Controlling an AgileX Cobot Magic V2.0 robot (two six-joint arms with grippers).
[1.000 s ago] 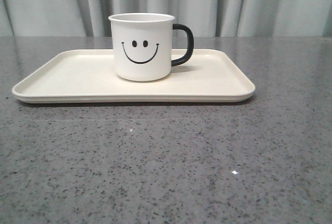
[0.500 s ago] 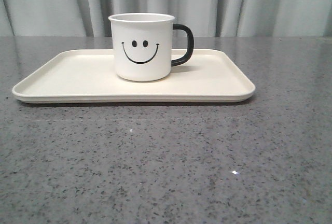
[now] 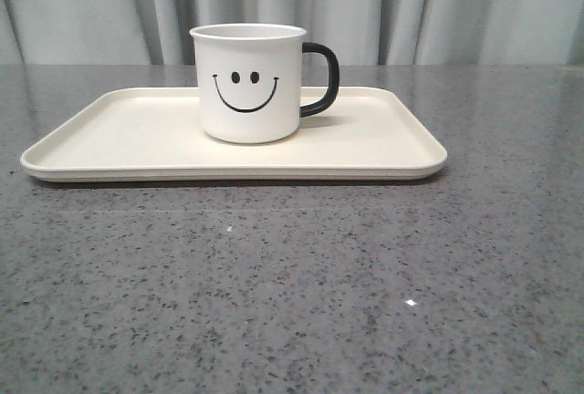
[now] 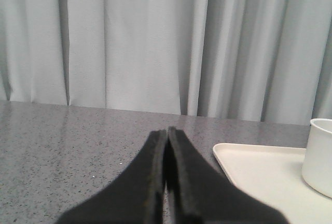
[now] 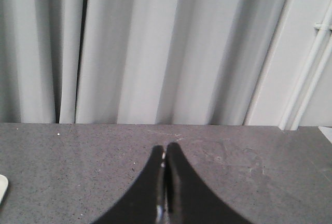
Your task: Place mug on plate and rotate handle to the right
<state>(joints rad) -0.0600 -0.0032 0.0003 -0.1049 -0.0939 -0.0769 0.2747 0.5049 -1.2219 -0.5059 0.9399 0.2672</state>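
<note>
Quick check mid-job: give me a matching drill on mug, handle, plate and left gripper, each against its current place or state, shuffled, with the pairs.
Things:
1. mug
2. handle
3. plate
4. left gripper

States:
A. shut, holding nothing, off to the side of the plate
B. flat on the grey table, bearing the mug
C. upright, smiley facing the front camera
D. sticking out to the right

Pairs: 1-C, 2-D, 3-B, 4-A

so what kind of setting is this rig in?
Likely a staged test bench, not a kitchen: a speckled grey counter, a plain grey curtain backdrop, and only the mug on the plate.
</note>
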